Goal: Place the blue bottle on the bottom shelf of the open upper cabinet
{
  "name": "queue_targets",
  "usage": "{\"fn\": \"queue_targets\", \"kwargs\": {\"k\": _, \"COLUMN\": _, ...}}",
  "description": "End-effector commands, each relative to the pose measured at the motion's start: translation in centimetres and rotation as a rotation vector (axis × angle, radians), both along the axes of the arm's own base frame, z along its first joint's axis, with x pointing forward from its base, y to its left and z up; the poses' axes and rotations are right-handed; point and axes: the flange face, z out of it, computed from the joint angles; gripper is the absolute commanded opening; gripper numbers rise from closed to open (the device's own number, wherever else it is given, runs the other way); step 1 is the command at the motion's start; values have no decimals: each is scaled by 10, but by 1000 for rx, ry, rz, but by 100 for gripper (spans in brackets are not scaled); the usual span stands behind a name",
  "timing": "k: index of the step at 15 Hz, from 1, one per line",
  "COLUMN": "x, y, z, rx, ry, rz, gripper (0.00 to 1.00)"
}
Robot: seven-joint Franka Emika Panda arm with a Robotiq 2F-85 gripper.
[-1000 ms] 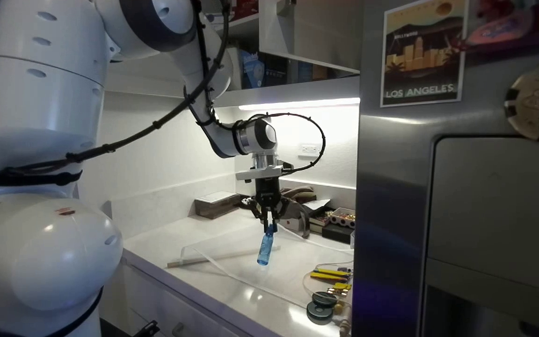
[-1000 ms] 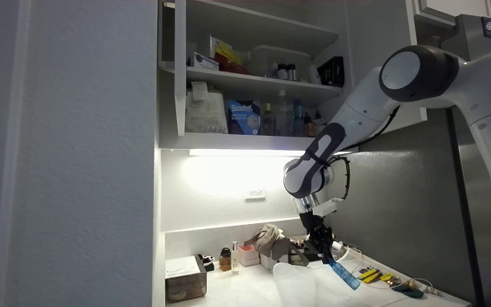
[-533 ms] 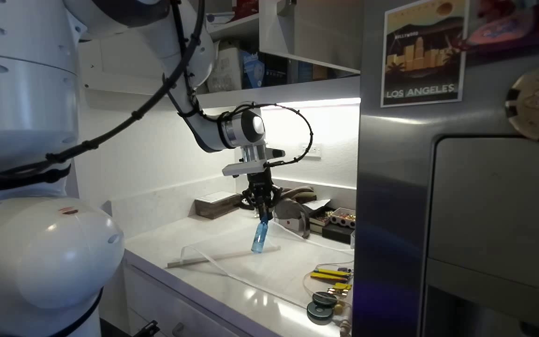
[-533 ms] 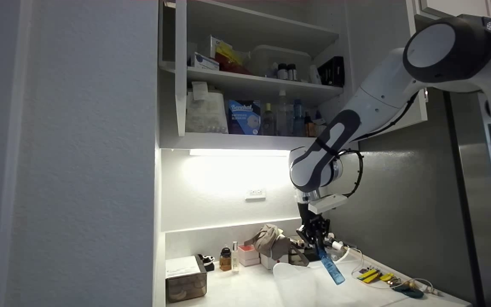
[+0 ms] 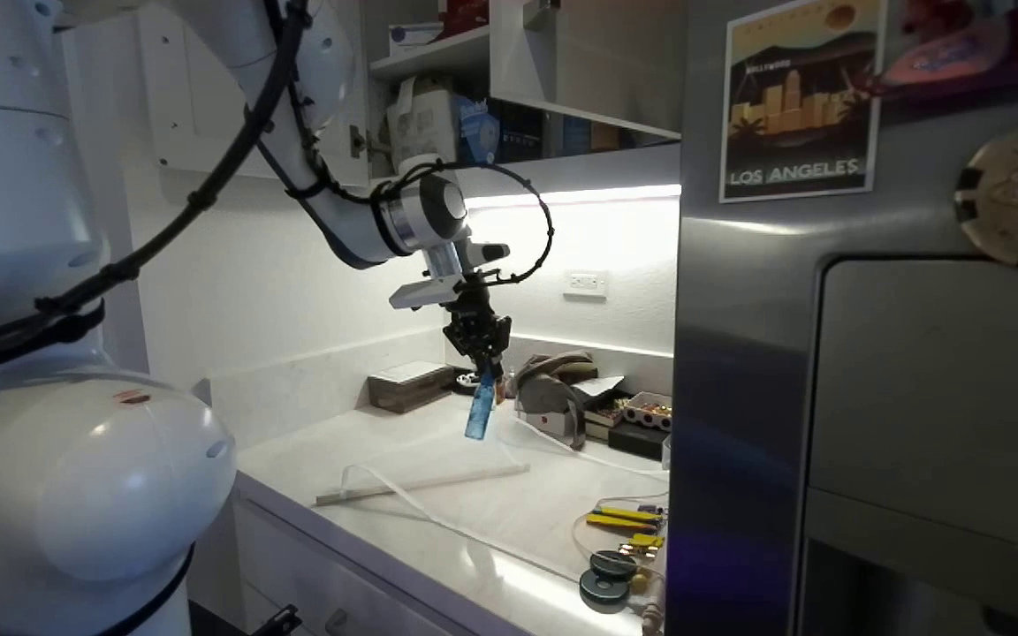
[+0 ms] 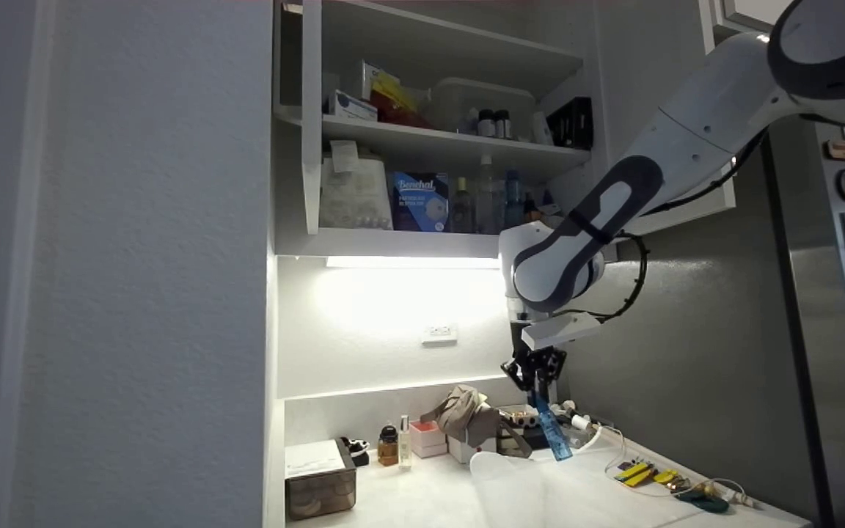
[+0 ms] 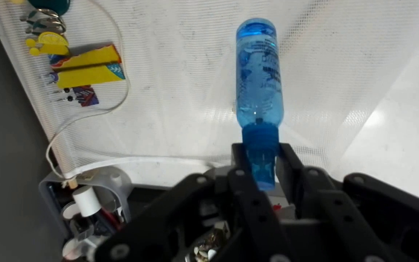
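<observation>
There hung the blue bottle (image 7: 259, 83), slanting above the countertop (image 6: 393, 493), well below the bottom shelf (image 6: 408, 242), the gripper (image 7: 263, 154) pinching its cap (image 7: 263, 165) between narrow-set jaws, presumably to leave the base (image 7: 256, 28) free for landing

You have the blue bottle (image 7: 259, 80) pinched by its narrow capped end between the jaws of your gripper (image 7: 262, 160), its body reaching out beyond the tips with the base farthest from them. Past the jaws, behind the bottle, you see a white mesh sheet (image 7: 180, 91), and ahead and left of the jaws two yellow strips (image 7: 86, 75) side by side, a lemon-slice piece (image 7: 53, 39) just beyond them and a thin pale cord (image 7: 128, 85) curving past. Also left of the jaws, but alongside them, you have a grey bin (image 7: 125, 185) with a white cylinder (image 7: 86, 201) in it.
</observation>
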Motion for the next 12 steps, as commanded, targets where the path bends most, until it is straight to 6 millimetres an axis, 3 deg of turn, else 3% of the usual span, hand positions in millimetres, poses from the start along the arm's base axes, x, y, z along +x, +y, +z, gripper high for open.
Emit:
{"fn": "queue_targets", "kwargs": {"k": 1, "x": -24, "y": 6, "z": 26, "rx": -22, "ry": -100, "rz": -49, "gripper": 6}}
{"fn": "queue_targets", "kwargs": {"k": 5, "x": -42, "y": -2, "z": 22, "rx": -30, "ry": -129, "rz": -123, "gripper": 6}}
{"fn": "queue_targets", "kwargs": {"k": 12, "x": -90, "y": -25, "z": -16, "rx": -74, "ry": -241, "rz": -291, "gripper": 6}}
